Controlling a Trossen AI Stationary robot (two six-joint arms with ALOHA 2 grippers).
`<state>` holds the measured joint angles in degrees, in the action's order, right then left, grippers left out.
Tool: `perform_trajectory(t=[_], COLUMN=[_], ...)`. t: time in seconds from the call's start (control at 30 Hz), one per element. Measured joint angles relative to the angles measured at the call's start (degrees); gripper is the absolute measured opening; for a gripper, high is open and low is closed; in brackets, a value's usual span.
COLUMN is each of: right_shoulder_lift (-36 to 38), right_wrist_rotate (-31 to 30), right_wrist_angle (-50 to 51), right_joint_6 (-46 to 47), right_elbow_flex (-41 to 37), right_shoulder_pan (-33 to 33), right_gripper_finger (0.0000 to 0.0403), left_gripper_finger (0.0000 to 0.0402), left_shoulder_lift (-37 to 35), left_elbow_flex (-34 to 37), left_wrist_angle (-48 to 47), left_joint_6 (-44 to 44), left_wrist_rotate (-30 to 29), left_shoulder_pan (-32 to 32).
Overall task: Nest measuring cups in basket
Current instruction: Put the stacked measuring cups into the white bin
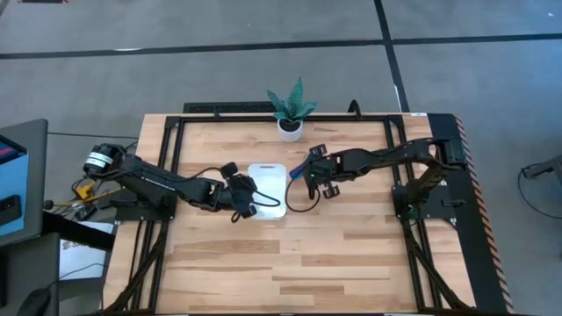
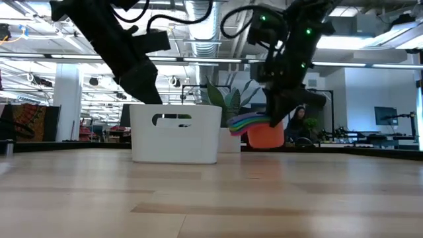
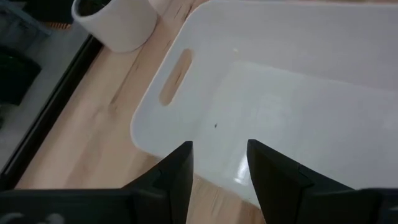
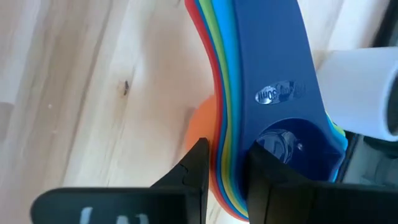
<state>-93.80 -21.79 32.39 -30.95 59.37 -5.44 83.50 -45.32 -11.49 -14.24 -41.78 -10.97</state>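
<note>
- Step in hand: carrying. The right claw (image 2: pixel 276 116), right of centre in the low view, is clenched on the bowl walls of the nested measuring cups (image 2: pixel 258 129), held above the desk (image 1: pixel 290 263).
- Next move, judged: shift left over the basket (image 1: pixel 268 189), at frame centre in the high view, and lower.
- Left claw (image 3: pixel 217 168): released, at the basket's rim.
- Surroundings: pale wooden desk, plant pot (image 1: pixel 290 127); a lit workshop beyond.

You have a light wooden table (image 1: pixel 290 254) with a black frame around its edges. 2 things rest directly on it: the white basket (image 1: pixel 268 189) near the middle, and a white plant pot (image 1: pixel 290 127) with a green plant by the far edge.
</note>
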Motion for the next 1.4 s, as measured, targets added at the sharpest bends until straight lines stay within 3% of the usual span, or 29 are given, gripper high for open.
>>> perform_trajectory(t=[0.4,0.53,0.67,0.97,1.4], right_shoulder_lift=[8.22,8.83,5.81,-4.74,-14.48], right_wrist_rotate=[1.51,9.26,13.06,13.01,12.8], right_wrist_angle=[-0.93,-7.82,-14.39,-27.49,-18.02], right_joint_6=[0.99,2.87,3.93,1.37,0.49], right_elbow_flex=[5.49,5.75,5.82,6.36,13.34], right_shoulder_pan=[-0.01,0.48,1.88,6.94,9.26], right_gripper_finger=[0.0081,0.0081,0.0081,0.0081,0.0082], left_gripper_finger=[0.0141,0.0141,0.0141,0.0141,0.0141], left_shoulder_lift=[-0.77,-4.02,-8.51,-14.22,-14.14], left_elbow_flex=[0.0,0.0,0.0,0.0,0.35], left_wrist_angle=[-11.42,-14.07,-15.37,-15.8,-17.57], left_joint_6=[-15.65,-18.97,-19.48,-19.98,-24.53], left_wrist_rotate=[-6.2,-8.54,-11.68,-13.34,-12.61], left_shoulder_pan=[0.01,-0.05,-1.11,-4.13,-4.54])
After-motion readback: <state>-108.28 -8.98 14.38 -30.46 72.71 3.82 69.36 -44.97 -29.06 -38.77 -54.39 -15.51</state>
